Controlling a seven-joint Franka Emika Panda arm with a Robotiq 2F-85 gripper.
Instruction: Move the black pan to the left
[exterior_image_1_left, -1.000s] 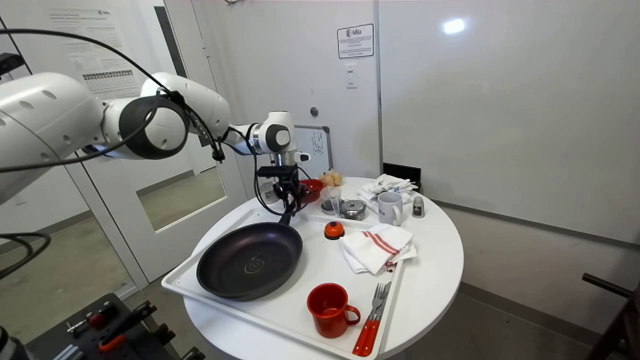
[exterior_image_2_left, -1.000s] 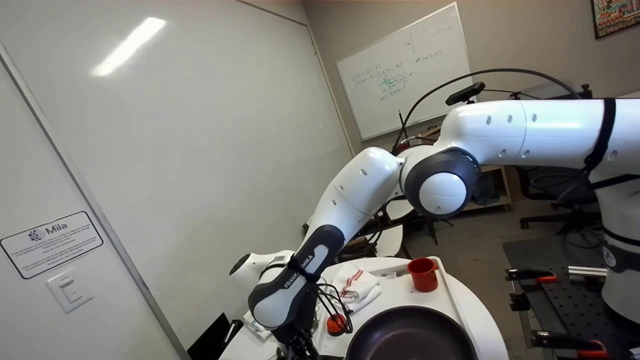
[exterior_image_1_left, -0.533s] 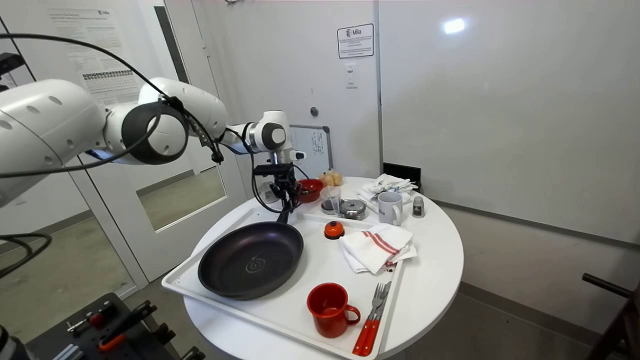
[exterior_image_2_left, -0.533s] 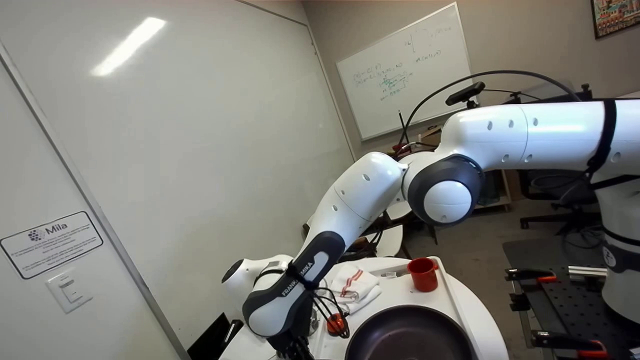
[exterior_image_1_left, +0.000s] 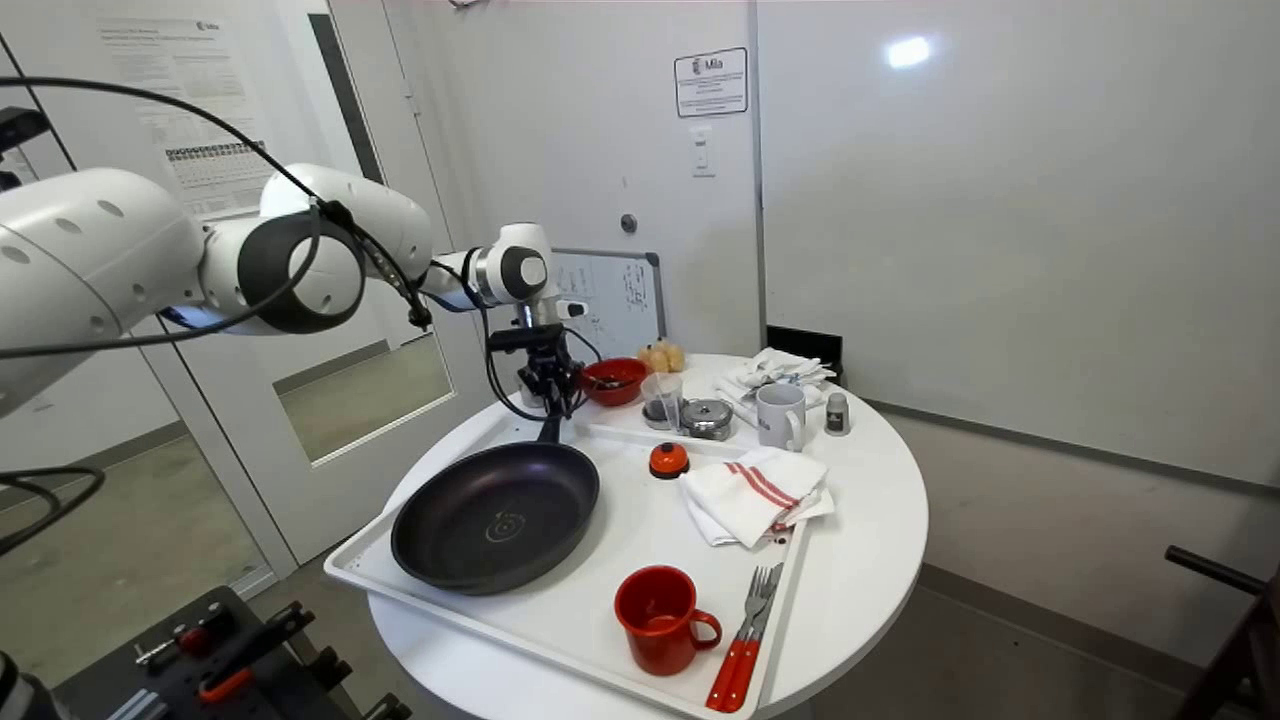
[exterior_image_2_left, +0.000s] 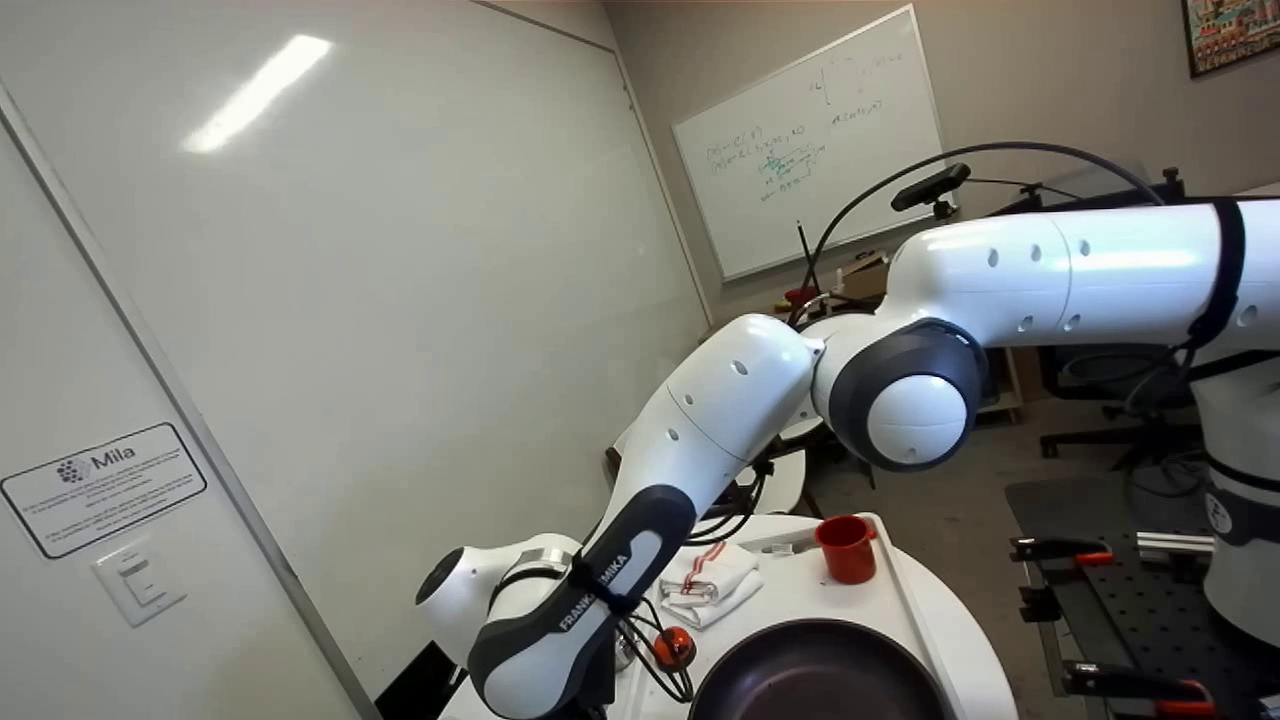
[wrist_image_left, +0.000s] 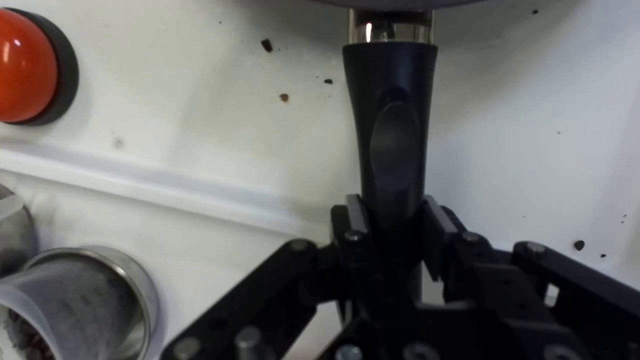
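Observation:
The black pan (exterior_image_1_left: 497, 515) rests on a white tray, wide and round with a dark inside; in an exterior view its handle points to the back, towards my gripper (exterior_image_1_left: 553, 400). Seen from the wrist, the dark handle (wrist_image_left: 395, 125) runs down between the finger pads, and my gripper (wrist_image_left: 392, 217) is shut on it, one pad at each side. The handle's far end is lost among the dark finger parts. Another exterior view cuts off the lower part of the black pan (exterior_image_2_left: 820, 675) and most of the gripper.
On the tray (exterior_image_1_left: 560, 650) stand a red mug (exterior_image_1_left: 660, 620), an orange-red round object (exterior_image_1_left: 668, 460), a folded towel (exterior_image_1_left: 750, 495) and a fork and knife (exterior_image_1_left: 740, 650). Behind the tray are a red bowl (exterior_image_1_left: 615, 382), a clear cup (exterior_image_1_left: 661, 400) and a grey mug (exterior_image_1_left: 780, 415).
In an exterior view, my gripper and the pan's handle have swung left, away from the red bowl. The pan's round body has turned with them and shifted only slightly.

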